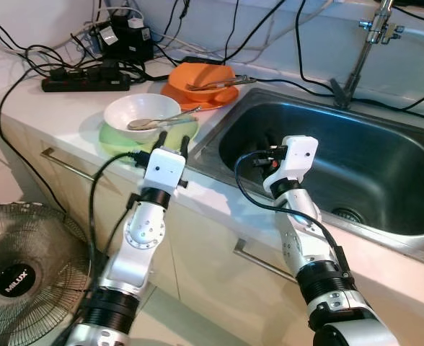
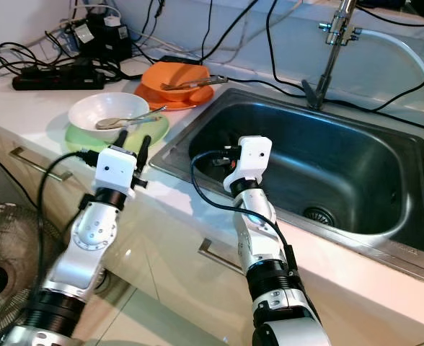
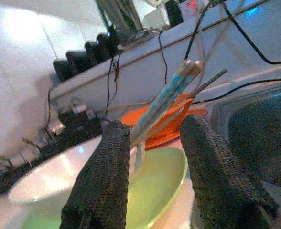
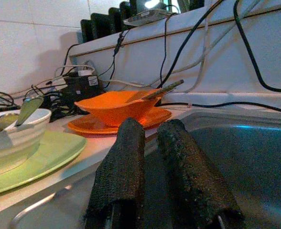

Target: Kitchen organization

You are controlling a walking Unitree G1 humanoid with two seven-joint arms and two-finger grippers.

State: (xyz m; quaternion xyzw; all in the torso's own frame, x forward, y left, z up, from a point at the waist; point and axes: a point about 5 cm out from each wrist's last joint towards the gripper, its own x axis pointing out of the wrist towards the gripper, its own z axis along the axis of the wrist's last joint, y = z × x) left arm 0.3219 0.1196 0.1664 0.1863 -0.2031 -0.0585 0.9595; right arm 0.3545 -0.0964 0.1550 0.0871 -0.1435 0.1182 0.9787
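**Grippers poised at the sink's edge**

The left gripper (image 1: 174, 138) hovered with fingers spread and empty at the near rim of a green plate (image 1: 118, 139), which sat close to the counter's front edge. On it stood a white bowl (image 1: 136, 110) holding a spoon (image 1: 154, 121). The right gripper (image 4: 155, 157), fingers almost together around nothing, hung above the steel sink (image 1: 385, 180). Beyond, an orange bowl (image 1: 201, 76) rested on its orange plate (image 4: 90, 125); the wrist views revealed their profiles.

Bright even light; head views sharp, wrist views soft, bluish.
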